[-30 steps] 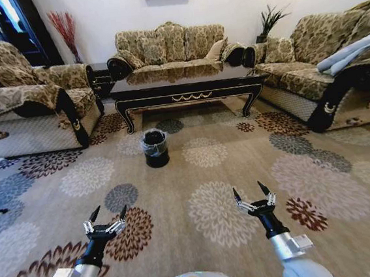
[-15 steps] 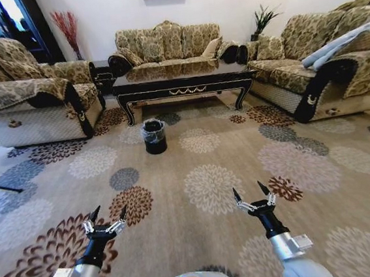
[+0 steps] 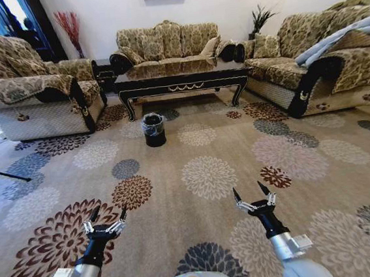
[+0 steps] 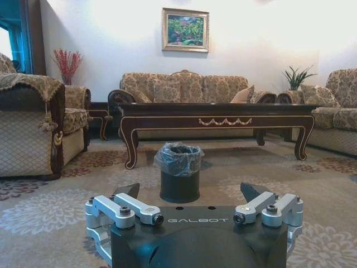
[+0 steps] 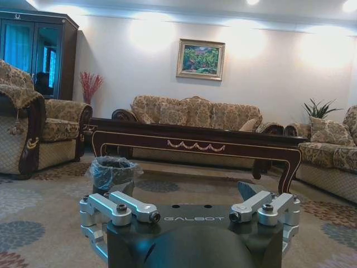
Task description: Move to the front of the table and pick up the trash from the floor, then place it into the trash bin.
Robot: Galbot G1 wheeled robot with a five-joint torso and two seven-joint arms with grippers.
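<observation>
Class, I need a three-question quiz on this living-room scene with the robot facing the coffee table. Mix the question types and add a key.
1. True or false: the trash bin stands on top of the table.
2. Multiple choice: the left end effector and right end effector are A) both open and holding nothing, B) both shut on paper, C) one open, one shut.
3. Fill in: the bin is lined with a thin plastic ____.

Key: 1 false, the bin is on the floor in front of the table; 2 A; 3 bag.

Left hand (image 3: 105, 216) and right hand (image 3: 253, 192) — forward; fingers spread.
</observation>
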